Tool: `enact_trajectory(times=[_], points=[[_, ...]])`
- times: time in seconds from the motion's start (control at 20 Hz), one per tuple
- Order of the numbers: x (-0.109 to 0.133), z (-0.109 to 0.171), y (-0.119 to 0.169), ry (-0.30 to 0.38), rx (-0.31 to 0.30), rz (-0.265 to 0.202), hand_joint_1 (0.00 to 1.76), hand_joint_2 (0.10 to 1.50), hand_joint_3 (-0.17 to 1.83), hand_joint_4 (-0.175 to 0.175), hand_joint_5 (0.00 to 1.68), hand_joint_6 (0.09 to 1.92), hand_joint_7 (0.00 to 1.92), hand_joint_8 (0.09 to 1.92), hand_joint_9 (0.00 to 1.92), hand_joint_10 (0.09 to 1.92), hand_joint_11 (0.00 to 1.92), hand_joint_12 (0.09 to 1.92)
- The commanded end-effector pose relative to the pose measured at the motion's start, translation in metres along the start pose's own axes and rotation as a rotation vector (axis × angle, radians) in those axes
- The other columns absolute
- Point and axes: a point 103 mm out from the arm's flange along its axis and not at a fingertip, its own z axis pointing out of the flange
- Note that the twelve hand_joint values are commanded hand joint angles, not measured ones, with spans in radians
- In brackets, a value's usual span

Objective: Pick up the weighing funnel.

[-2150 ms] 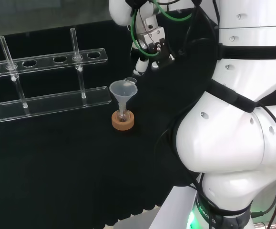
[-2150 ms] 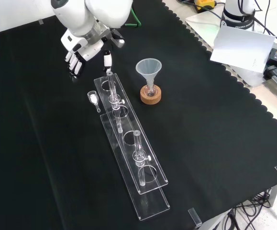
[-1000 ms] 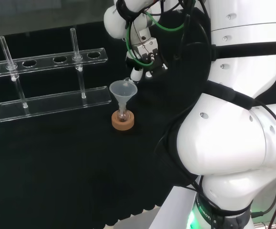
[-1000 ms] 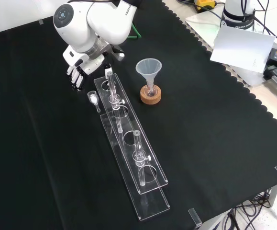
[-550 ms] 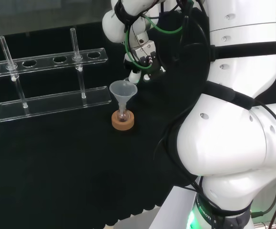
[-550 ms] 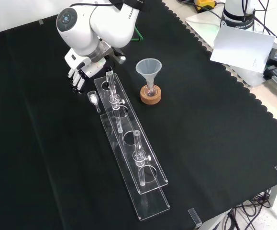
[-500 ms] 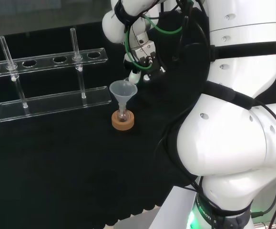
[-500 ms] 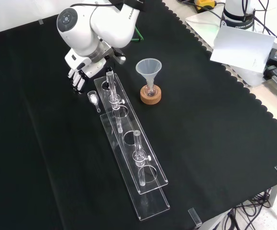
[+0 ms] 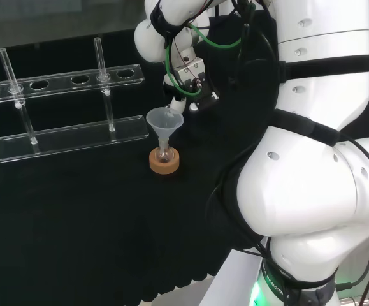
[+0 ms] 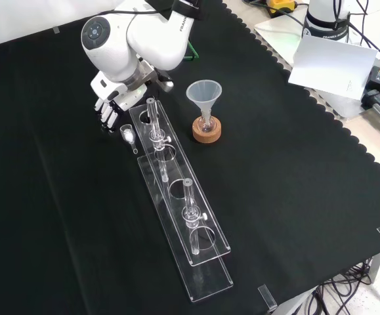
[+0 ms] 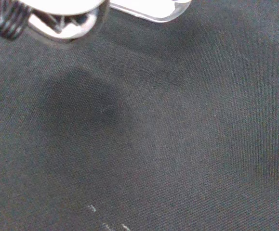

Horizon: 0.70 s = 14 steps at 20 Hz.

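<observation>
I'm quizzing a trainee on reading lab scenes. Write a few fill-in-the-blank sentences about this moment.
1. The weighing funnel lies on the black ____.
2. The funnel stands in a flask on a ____ ring.
3. In the front view, the weighing funnel lies to the ____ of the clear rack.
4. The hand, fingers relaxed, holds ____.

Missing words: cloth; cork; left; nothing.
</observation>
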Motion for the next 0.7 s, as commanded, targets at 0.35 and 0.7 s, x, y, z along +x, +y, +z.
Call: enact_trajectory(times=[0.35, 0.7], points=[[0.0018, 0.007, 0.0062, -0.006, -0.012, -0.001, 0.94, 0.56, 0.62, 0.001, 0.67, 0.69, 0.5, 0.67, 0.7, 0.53, 0.45, 1.28], [-0.0031, 0.0123, 0.0068, -0.001, -0.031, -0.005, 0.96, 0.56, 0.62, 0.019, 0.77, 0.75, 0.53, 0.68, 0.73, 0.53, 0.5, 1.27]])
